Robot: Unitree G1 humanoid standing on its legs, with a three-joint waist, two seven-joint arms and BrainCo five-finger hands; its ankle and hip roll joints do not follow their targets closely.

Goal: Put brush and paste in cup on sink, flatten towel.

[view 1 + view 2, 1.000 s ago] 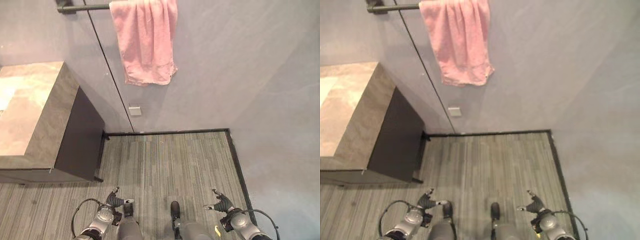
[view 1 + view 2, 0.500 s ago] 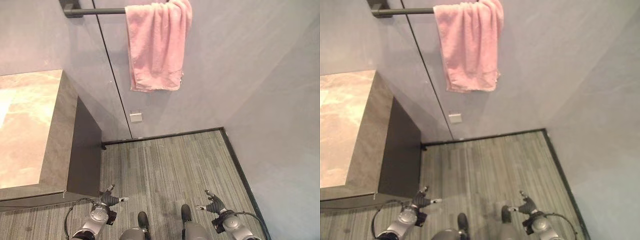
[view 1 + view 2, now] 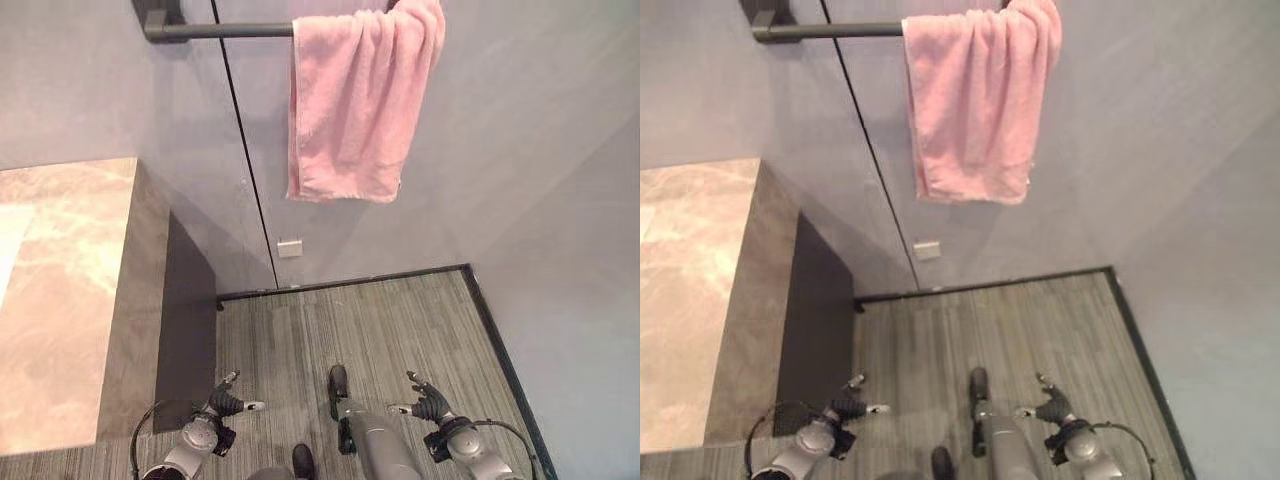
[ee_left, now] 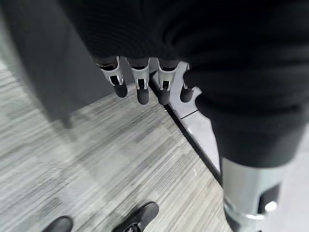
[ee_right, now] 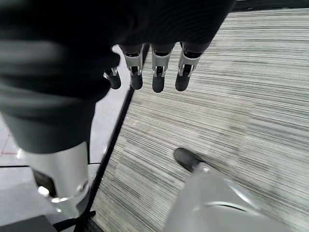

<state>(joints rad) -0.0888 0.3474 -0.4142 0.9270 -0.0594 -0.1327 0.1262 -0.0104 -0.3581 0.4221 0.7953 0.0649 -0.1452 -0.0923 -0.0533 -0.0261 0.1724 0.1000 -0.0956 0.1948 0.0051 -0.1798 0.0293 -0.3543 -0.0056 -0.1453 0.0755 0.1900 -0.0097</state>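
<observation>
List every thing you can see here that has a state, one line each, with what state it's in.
pink towel: draped over the rail, bunched toward one end, not spread flat
towel rail: fixed to the wall, dark, part of it bare
left hand: well above the floor, open, holding nothing
right hand: well above the floor, open, holding nothing
vanity countertop: bare on the part that shows
</observation>
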